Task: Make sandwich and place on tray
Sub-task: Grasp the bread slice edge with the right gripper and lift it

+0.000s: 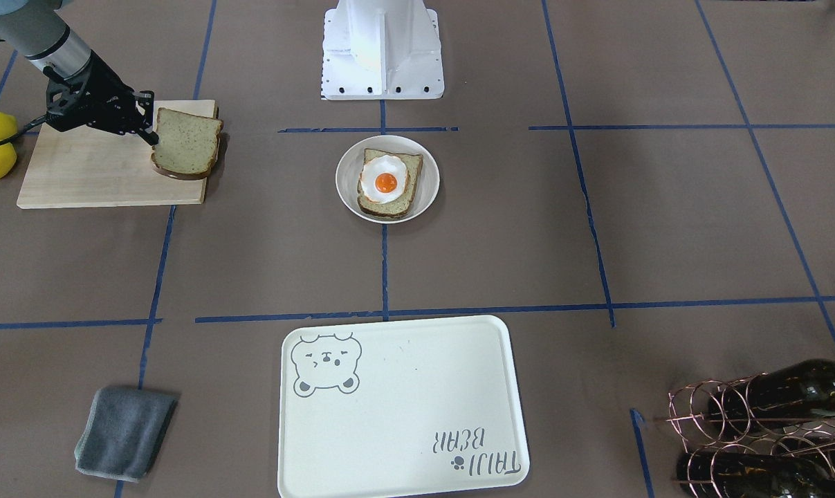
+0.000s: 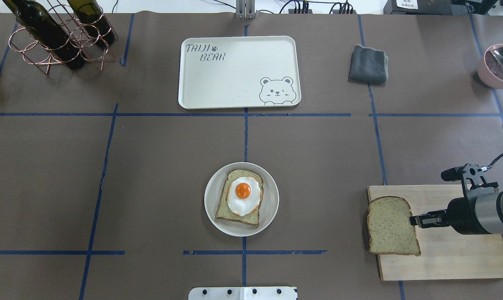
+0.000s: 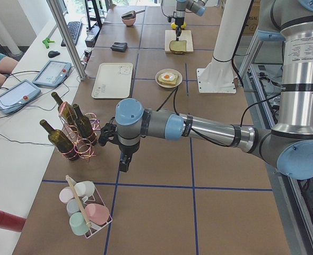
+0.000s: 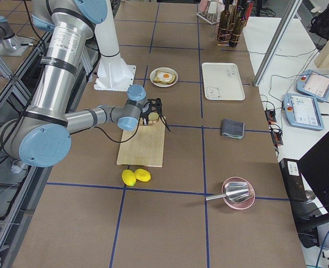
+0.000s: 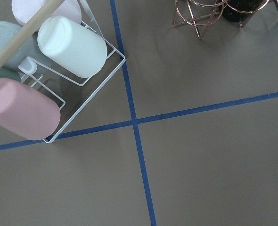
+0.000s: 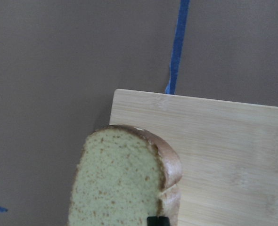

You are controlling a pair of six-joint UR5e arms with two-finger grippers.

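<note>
Front: my right gripper [image 1: 151, 133], on a low-reaching arm, pinches a speckled, brown-crusted slice [image 1: 185, 144] over the wooden board [image 1: 85, 173]. Overhead: second slice [image 2: 224, 209] with glossy egg [image 2: 243, 195] on round plate [image 2: 208, 200], well apart from the cream tray [image 2: 234, 71]. Left view: my left gripper [image 3: 123, 166] points down; it is empty, but I cannot tell whether it is open or closed.
</note>
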